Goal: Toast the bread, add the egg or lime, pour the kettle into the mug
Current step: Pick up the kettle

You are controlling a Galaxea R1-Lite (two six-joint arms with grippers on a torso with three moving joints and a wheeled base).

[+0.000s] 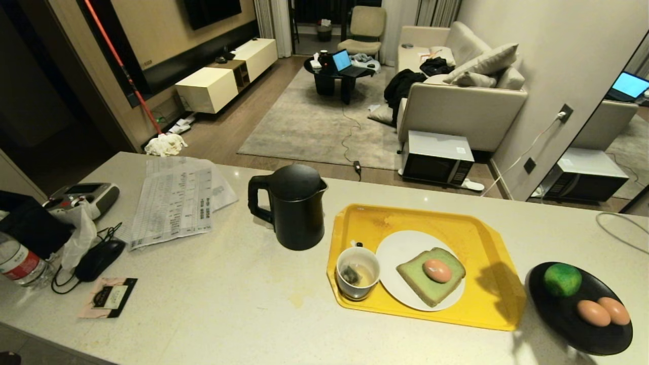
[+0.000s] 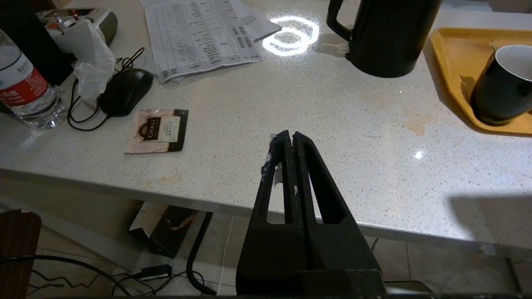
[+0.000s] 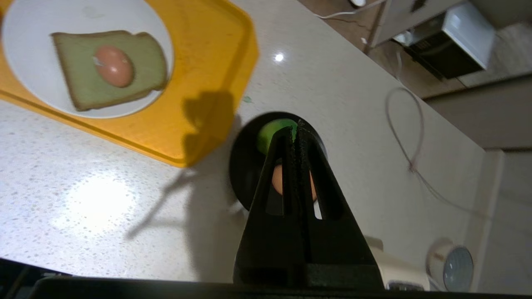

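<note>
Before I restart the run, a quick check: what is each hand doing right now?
Left hand: closed, holding nothing, over the counter's near edge.
Right hand: closed, holding nothing, above the black plate.

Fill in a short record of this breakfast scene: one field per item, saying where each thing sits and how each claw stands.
bread: flat on the white plate
egg: lying on the bread
mug: on the yellow tray beside the plate, a tea bag inside
kettle: upright on the counter, next to the tray, lid on
lime: on the black dish with two brown eggs
left claw: shut, empty, by the counter edge
right claw: shut, empty, above the black dish
</note>
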